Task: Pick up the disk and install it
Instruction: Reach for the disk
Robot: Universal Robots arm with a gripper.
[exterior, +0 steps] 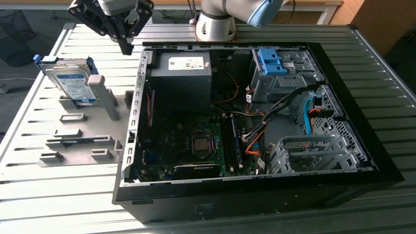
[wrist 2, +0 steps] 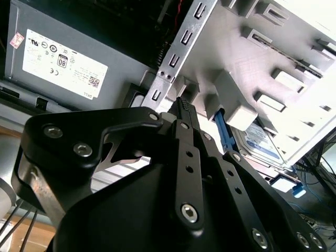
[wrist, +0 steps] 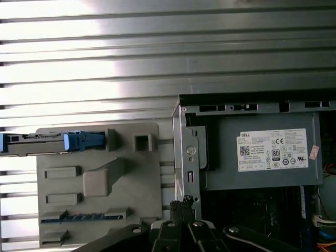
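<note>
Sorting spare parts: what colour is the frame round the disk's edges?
Blue; the disk shows best in the exterior view.

White label (wrist: 273,150) w/ cert marks on PSU (wrist: 226,176); disk (exterior: 70,83) label unreadable.

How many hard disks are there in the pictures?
1. The disk stands on edge in the grey holder on the table, to the exterior view's left of the open computer case. Others may be hidden inside it.

shiny ribbed metal table (exterior: 58,204), matt plastic fixture (exterior: 79,127), disk (exterior: 70,83) w/ plastic frame, matt blk fingers (wrist 2: 185,134)
</note>
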